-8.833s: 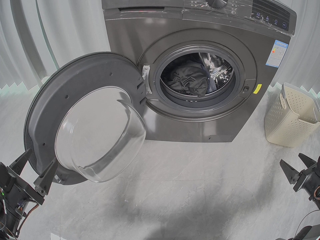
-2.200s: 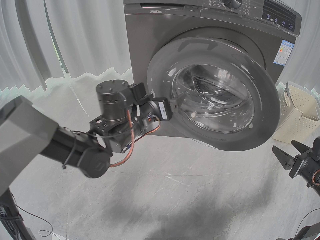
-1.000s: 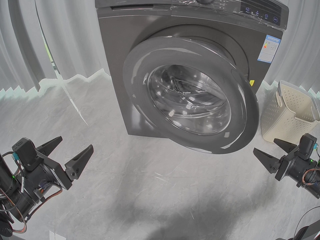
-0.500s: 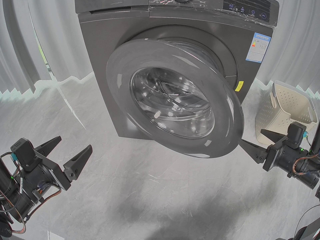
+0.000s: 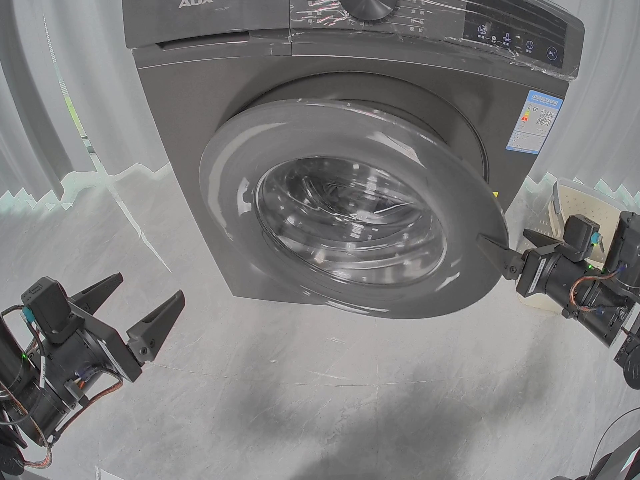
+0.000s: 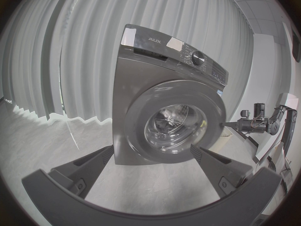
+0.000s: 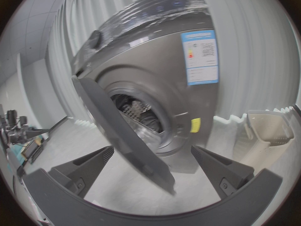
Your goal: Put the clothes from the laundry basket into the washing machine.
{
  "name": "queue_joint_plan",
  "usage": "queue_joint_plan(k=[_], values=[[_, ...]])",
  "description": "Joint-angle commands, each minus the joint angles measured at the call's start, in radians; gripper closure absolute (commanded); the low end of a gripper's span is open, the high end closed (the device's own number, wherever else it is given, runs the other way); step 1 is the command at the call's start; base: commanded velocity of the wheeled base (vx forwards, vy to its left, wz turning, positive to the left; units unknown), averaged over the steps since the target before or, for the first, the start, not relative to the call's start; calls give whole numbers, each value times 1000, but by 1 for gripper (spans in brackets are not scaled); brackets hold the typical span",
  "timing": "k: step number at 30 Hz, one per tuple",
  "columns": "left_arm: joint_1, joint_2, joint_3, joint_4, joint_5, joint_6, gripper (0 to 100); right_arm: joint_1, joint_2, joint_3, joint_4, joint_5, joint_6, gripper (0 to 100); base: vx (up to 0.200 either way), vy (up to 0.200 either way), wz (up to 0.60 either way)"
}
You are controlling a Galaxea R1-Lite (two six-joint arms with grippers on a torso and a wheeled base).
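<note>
The washing machine door (image 5: pixel 353 208) has swung from wide open to ajar, with dark clothes (image 7: pixel 147 118) lying behind it — loading looks done. The right gripper (image 5: pixel 505 238), spread, has reached the door's right edge; the left gripper (image 5: pixel 151 287), spread too, sits near left.

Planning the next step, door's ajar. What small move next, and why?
Probably push the door shut with the right tool: it sits open at the door's free edge, the door stands ajar, and clothes already lie inside.
</note>
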Motion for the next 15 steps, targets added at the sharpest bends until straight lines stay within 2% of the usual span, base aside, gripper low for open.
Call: queue_joint_plan(k=[1, 8, 11, 15], values=[[0, 2, 2, -1, -2, -4, 0, -72, 12, 7, -15, 2, -4, 0, 0, 0, 0], [0, 10, 3, -1, -2, 3, 0, -31, -24, 61, -12, 11, -12, 0, 0, 0, 0], [0, 6, 3, 1, -2, 5, 0, 69, -31, 78, -15, 22, -7, 0, 200, 0, 0], [0, 5, 3, 1, -4, 5, 0, 118, -29, 53, -18, 22, -6, 0, 200, 0, 0]])
